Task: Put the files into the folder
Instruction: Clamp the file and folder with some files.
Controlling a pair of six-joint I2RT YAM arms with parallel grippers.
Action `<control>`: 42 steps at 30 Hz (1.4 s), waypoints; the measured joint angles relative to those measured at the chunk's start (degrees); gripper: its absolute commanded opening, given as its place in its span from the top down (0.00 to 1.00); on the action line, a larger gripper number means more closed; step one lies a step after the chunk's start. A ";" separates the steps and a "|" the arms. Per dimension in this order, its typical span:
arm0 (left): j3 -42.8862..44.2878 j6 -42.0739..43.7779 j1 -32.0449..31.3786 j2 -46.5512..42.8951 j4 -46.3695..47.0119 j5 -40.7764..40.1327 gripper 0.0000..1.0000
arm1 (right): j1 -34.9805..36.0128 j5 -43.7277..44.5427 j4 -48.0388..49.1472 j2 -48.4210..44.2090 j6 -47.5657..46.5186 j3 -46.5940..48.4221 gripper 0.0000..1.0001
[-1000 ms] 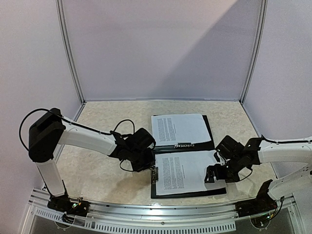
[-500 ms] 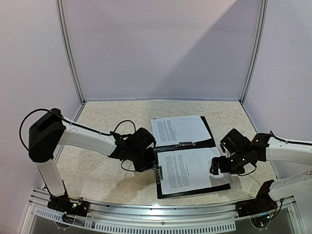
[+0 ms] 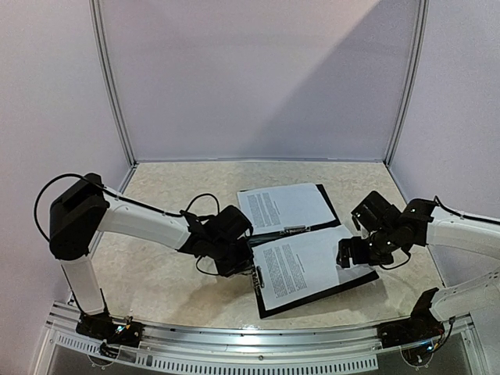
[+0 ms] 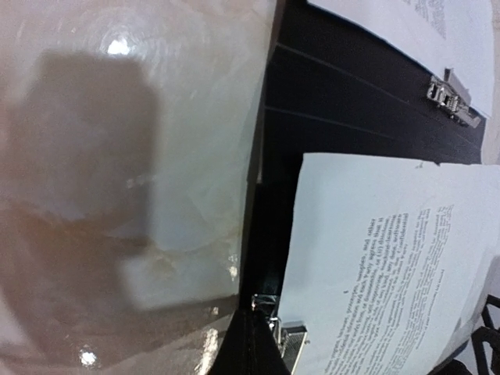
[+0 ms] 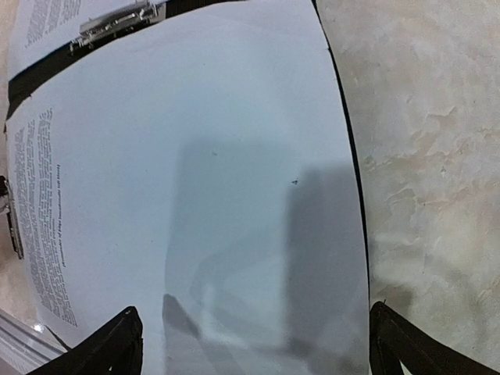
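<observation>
Marbled surface [image 3: 156, 273] carries 2 black folders [image 4: 351, 101] topped with white, text-printed files [image 5: 195, 156]. Left fingers [image 4: 251, 351] sit closed beside the near clip [image 4: 289, 344]. Right fingers [image 5: 406, 344] spread wide above that sheet.

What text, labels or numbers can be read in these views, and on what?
Near sheet: dense black print, too blurred to read.
Far sheet: block of print, too small to read.
Folder: no readable marking shows.

Files [image 3: 301, 266] rest on folder [image 3: 359, 277] between left claw [image 3: 250, 266] and right claw [image 3: 344, 256].
</observation>
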 measured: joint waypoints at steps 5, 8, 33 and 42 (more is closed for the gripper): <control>1.11 0.09 -0.04 0.00 -1.46 -0.48 0.86 | 0.00 2.10 -1.40 -0.26 -0.17 3.93 0.01; 1.62 0.63 -0.13 0.00 -1.84 -0.81 0.82 | 0.00 3.34 -1.92 -0.24 -0.46 4.26 0.01; 3.23 6.97 -0.42 -2.49 -4.26 -4.46 0.42 | -0.57 -0.33 -0.74 -5.95 -0.07 -6.32 0.09; 6.99 14.75 0.87 -6.27 -6.86 -10.69 0.60 | 3.17 -9.33 10.38 1.99 2.21 -0.17 0.26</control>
